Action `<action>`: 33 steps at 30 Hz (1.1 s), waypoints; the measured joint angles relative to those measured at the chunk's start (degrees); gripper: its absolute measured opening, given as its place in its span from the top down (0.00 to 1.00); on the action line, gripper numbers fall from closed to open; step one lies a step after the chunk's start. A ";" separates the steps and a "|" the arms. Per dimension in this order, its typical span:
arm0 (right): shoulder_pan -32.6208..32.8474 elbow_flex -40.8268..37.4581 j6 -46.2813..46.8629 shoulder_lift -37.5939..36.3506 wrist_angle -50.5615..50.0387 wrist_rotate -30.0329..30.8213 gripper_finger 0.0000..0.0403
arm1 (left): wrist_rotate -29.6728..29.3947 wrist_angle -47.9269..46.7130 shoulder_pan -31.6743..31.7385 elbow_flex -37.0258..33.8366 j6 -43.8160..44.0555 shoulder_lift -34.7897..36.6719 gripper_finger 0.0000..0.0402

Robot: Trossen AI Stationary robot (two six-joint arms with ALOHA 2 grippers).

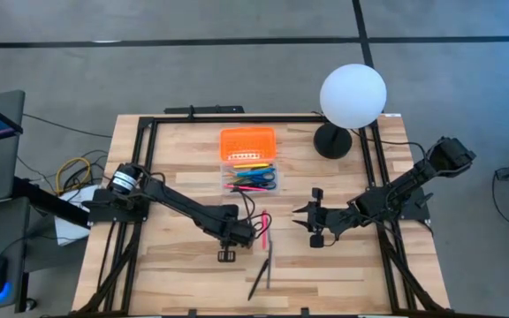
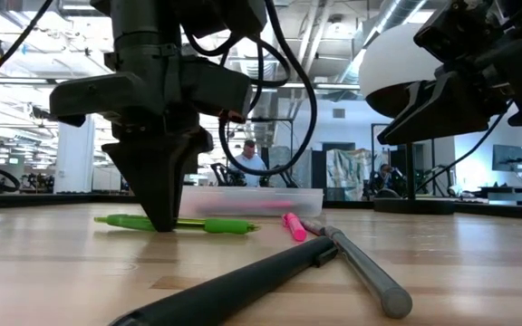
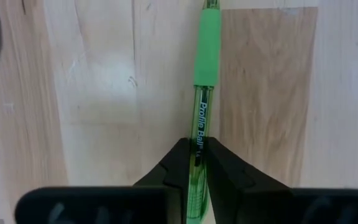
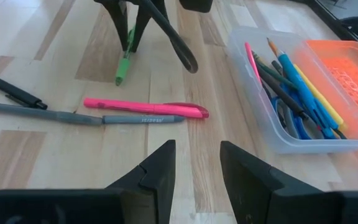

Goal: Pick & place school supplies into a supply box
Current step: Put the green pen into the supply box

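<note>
My left gripper (image 1: 237, 234) points down at the table's middle and is shut on a green pen (image 2: 216, 225). A pink pen (image 4: 145, 107), a grey pen (image 4: 73, 115) and a black pen (image 4: 11, 90) lie flat on the wood beside it. The supply box (image 1: 250, 174) is a clear case that holds several pens, pencils and blue-handled scissors. Its orange lid (image 1: 247, 141) lies open on the far side. My right gripper (image 4: 194, 168) hovers open to the right of the pink pen and touches nothing. My left gripper pinches the green pen by its clear barrel (image 3: 199, 146), just behind the green rubber grip (image 3: 207, 56). Its fingertips (image 2: 164, 222) come from above, pointing down, and lie across the pen. The pen lies level at the table top.
A white globe lamp (image 1: 352, 95) on a black base stands at the table's far right corner. A black frame (image 1: 148, 159) runs around the working area. The pink and grey pens lie between the two grippers, and bare wood lies along the near edge. People show in the room beyond the table.
</note>
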State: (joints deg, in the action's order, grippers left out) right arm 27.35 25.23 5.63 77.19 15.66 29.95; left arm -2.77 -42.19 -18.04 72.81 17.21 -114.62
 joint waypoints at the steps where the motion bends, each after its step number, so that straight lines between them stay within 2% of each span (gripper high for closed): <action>1: 0.00 0.00 0.00 0.00 -0.02 0.02 0.70 | -0.17 -0.28 -0.09 0.27 -0.32 -0.05 0.93; 9: 0.00 0.00 0.02 0.00 -0.22 0.00 0.70 | -1.68 -4.16 -0.61 3.85 -2.11 -0.53 0.93; 14: 0.00 0.00 0.02 0.00 -0.22 0.02 0.70 | -6.14 -12.34 -0.56 6.28 -2.28 -0.90 0.93; 18: 0.00 0.00 0.02 0.00 -0.24 0.02 0.70 | -8.21 -15.16 -0.26 7.89 -2.60 -0.79 0.94; 22: 0.00 0.00 0.02 0.00 -0.24 0.02 0.70 | -9.25 -16.28 0.29 9.14 -4.29 -0.75 0.94; 33: 0.00 0.00 0.02 0.00 -0.24 0.02 0.70 | -18.57 -17.57 5.69 12.61 -9.44 -0.53 0.93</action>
State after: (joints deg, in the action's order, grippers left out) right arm 27.35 25.23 5.65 77.19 15.42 29.98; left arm -21.34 -59.76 -12.35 85.41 7.77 -115.15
